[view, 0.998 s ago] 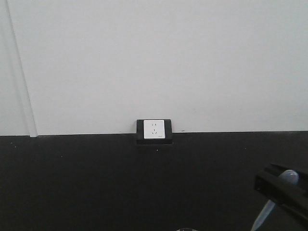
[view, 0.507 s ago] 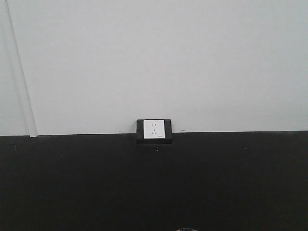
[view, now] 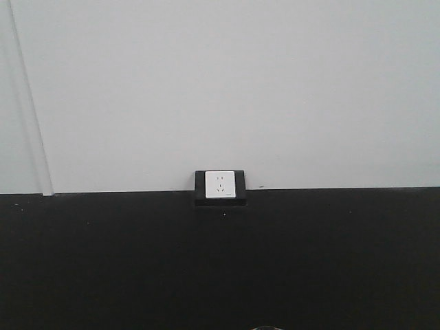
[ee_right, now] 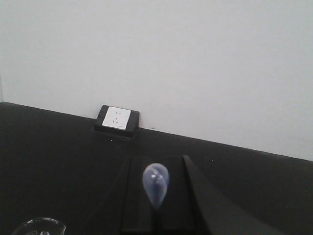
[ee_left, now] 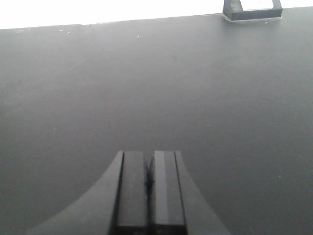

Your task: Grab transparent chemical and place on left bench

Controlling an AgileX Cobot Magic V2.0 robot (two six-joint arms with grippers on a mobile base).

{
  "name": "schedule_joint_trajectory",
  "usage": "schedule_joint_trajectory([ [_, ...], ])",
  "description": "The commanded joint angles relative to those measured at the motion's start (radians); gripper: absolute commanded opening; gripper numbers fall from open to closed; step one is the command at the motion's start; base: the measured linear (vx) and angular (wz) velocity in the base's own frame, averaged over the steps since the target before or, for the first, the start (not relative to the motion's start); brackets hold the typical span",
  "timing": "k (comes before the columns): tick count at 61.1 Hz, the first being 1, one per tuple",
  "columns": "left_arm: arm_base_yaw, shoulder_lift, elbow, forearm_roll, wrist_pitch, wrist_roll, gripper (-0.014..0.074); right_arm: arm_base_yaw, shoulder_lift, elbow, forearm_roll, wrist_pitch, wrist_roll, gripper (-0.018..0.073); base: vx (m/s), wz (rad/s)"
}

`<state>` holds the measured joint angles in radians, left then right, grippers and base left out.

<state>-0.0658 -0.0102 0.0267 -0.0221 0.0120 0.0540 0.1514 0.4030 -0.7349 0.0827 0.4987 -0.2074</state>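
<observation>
Near the right gripper's [ee_right: 156, 164] dropper [ee_right: 155, 187] sits the transparent chemical [ee_right: 37, 225].

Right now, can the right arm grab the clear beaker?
Probably not yet: the right gripper is shut on a dropper, though the beaker sits lower left with bare bench between.

Black bench [view: 103, 261], pale grey wall [view: 220, 82]
White socket [view: 220, 184] in black frame [view: 200, 185]; pale blue translucent bulb [ee_right: 155, 186]; colourless clear beaker [ee_right: 38, 224]

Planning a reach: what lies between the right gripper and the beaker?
Right wrist view: only bare bench between beaker and right gripper, which holds a dropper.
</observation>
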Motion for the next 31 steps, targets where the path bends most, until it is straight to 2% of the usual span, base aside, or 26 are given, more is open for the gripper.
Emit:
schedule_joint_trajectory([
  [1,-0.002,-0.019,0.016,-0.001,-0.078,-0.008,-0.0003,-0.005,0.009,-0.033,-0.006,-0.076,-0.002,0.0,0.0,0.0],
  [31,-0.002,-0.019,0.016,-0.001,-0.078,-0.008,-0.0003,-0.005,0.009,-0.033,-0.006,-0.076,-0.002,0.0,-0.01,0.01],
])
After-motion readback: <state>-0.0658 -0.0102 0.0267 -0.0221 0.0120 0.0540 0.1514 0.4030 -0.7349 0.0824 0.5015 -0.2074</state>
